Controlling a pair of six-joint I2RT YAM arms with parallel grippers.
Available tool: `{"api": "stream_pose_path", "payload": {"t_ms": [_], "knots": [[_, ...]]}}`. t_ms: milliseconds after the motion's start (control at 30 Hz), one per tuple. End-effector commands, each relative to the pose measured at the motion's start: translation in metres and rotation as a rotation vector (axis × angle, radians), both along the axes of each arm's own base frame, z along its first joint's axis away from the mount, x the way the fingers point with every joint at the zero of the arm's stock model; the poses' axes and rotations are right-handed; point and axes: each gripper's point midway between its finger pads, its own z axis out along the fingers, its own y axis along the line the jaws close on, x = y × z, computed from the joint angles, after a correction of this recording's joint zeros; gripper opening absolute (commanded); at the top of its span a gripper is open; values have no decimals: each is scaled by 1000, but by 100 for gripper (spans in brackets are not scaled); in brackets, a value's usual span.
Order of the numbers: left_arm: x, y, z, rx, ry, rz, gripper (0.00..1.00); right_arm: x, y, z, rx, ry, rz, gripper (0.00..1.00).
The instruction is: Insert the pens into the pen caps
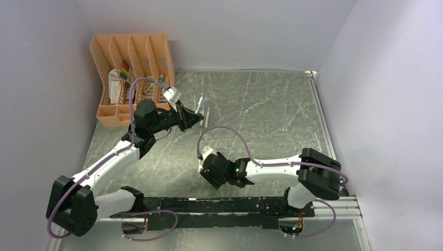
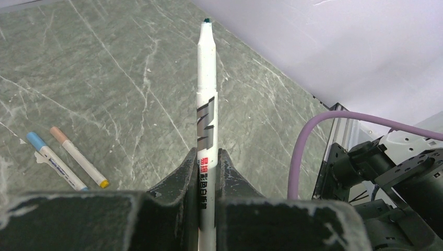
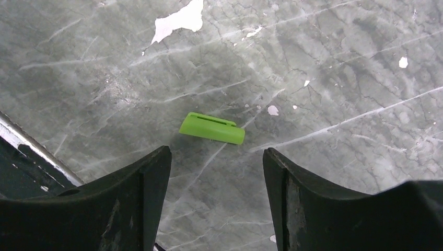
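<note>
1. Right gripper (image 3: 217,157) hangs open low over the table (image 3: 339,63), jaws wide apart. The green cap (image 3: 211,128) lies on its side just beyond the gap between them, touching neither.
2. Bare marbled surface surrounds the cap on every side. White chips dot the top of the right wrist view.
3. Left gripper (image 2: 207,157) is clamped on the green-tipped pen (image 2: 207,78). The pen's white barrel juts past the fingers, its dark tip at the top of the frame.
4. Slanted grey bars are printed on that barrel. Below them, between the fingers, are red and black characters that I cannot read.
5. Two more pens lie side by side on the table at the left of that frame, apart from the gripper. One is a blue-ended pen (image 2: 58,163), the other a peach-ended pen (image 2: 81,158) whose other end is yellow.
6. Seen from above, open table stretches from centre frame to the right wall.
7. Farthest, at the upper left, the organiser (image 1: 99,63) stands by the back wall. Its upright slots hold coloured stationery too small to name.
</note>
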Motion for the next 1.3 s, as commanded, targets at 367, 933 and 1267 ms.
{"api": "stream_pose_path", "payload": {"t_ms": [367, 933, 1267], "knots": [[0, 2, 8, -8, -37, -13, 7, 16, 0, -7, -15, -9, -66, 66], [1, 2, 4, -2, -24, -12, 7, 32, -1, -7, 16, 22, -107, 37], [0, 1, 6, -8, -32, -23, 7, 22, 5, 2, 62, 70, -106, 33]]}}
